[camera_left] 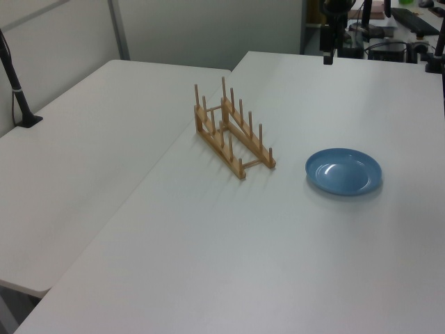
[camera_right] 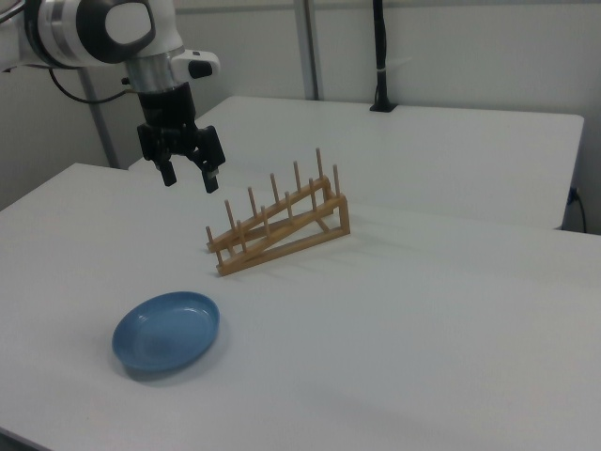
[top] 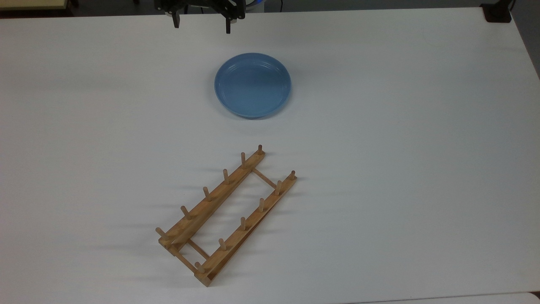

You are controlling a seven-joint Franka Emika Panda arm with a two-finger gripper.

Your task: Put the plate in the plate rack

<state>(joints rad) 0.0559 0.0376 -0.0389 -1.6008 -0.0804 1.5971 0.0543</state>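
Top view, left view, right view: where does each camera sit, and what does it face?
Top view: high above the table, looking down; gripper at its top edge.
Left view: raised at one side, plate rack left of plate.
Right view: opposite side, arm and open jaws above the plate.
All three share the plate and rack.

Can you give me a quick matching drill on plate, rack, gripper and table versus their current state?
Things:
1. plate
2. rack
3. gripper
4. table

States:
A. open, raised in the air, holding nothing
B. white, bearing the other two things
C. wooden, every slot unfilled
D. blue, lying flat, apart from the pegs

Pairs: 1-D, 2-C, 3-A, 4-B
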